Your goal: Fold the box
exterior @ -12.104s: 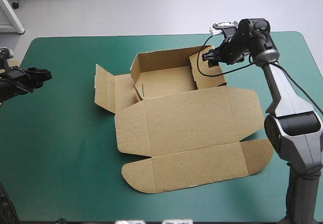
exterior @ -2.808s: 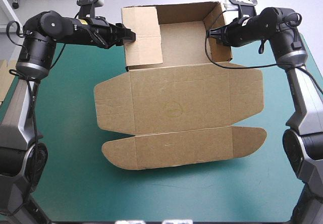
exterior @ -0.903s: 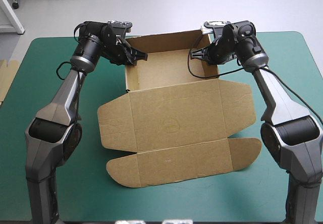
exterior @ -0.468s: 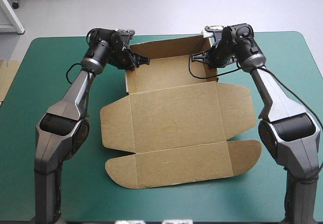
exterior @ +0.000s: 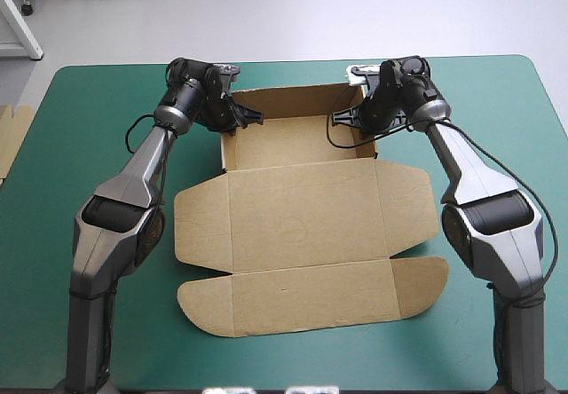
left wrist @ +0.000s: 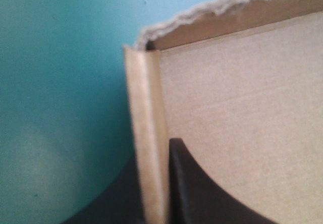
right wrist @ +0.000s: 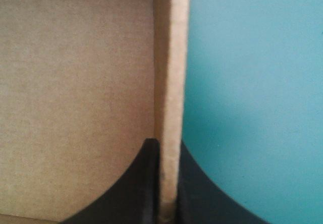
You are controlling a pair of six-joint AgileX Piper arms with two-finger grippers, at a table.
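Upper centre of the frame, left gripper [exterior: 247,119] and right gripper [exterior: 349,117] each pinch a side wall of the brown box [exterior: 297,141], an open tray, lid flat below

Box [exterior: 297,141] on table [exterior: 44,163], lid [exterior: 302,216] in front

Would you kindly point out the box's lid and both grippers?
box's lid [exterior: 306,225]: high view, panel's middle.
left gripper [left wrist: 154,156]: left wrist view, between fingertips.
right gripper [right wrist: 169,148]: right wrist view, between fingertips.
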